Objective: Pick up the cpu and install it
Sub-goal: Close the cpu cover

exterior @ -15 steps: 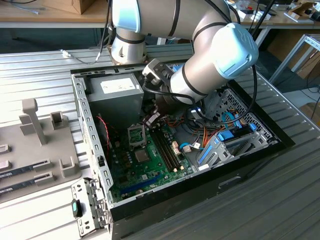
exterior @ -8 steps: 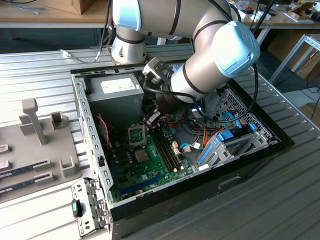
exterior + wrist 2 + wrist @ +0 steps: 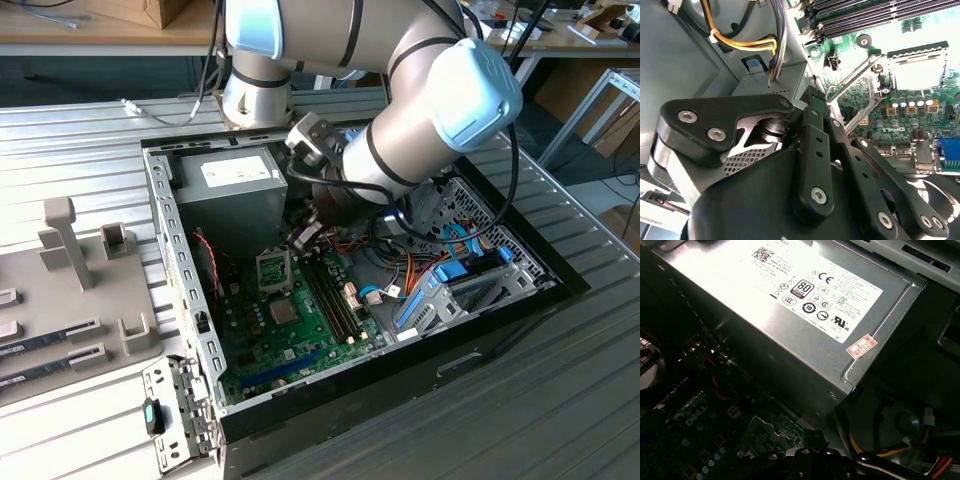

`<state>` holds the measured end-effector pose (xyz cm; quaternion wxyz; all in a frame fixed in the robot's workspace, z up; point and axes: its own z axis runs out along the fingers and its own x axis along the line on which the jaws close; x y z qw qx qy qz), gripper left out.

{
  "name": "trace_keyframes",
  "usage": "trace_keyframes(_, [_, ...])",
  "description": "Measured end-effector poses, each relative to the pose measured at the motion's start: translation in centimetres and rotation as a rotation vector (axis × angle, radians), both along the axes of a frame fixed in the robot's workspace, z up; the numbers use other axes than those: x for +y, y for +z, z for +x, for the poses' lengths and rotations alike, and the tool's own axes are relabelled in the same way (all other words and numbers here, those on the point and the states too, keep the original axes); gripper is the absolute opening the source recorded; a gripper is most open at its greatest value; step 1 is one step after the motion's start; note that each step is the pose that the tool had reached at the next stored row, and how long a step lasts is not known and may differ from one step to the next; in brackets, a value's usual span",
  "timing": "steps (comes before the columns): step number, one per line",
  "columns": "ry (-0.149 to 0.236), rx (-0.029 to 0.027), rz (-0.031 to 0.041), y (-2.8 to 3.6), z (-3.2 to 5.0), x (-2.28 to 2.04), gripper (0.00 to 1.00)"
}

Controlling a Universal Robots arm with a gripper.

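My gripper (image 3: pixel 298 238) is down inside the open computer case, just beside the processor socket (image 3: pixel 275 268) on the green motherboard (image 3: pixel 300 340). In the second wrist view the gripper (image 3: pixel 812 97) is shut, its tips close to the end of the socket's wire lever (image 3: pixel 850 77); whether they touch it I cannot tell. The hinged metal frame (image 3: pixel 860 107) stands raised. A flat pale square, seemingly the cpu (image 3: pixel 917 74), lies inside the socket. Nothing shows between the fingers.
The grey power-supply box (image 3: pixel 232 185) (image 3: pixel 790 315) stands right behind the socket. Empty memory slots run alongside, with cable bundles (image 3: pixel 745 45) and a blue drive cage (image 3: pixel 450 285) nearby. A grey fixture tray (image 3: pixel 70 290) lies on the exterior view's left.
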<state>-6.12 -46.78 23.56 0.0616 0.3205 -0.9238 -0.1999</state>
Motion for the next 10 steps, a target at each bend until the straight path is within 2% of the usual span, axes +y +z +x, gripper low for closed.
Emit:
trace_keyframes(6, [0.003,0.0001,0.0002,0.11,0.02,-0.01,0.11])
trace_keyframes(10, [0.006,0.0002,0.0001,0.11,0.02,-0.24,0.11])
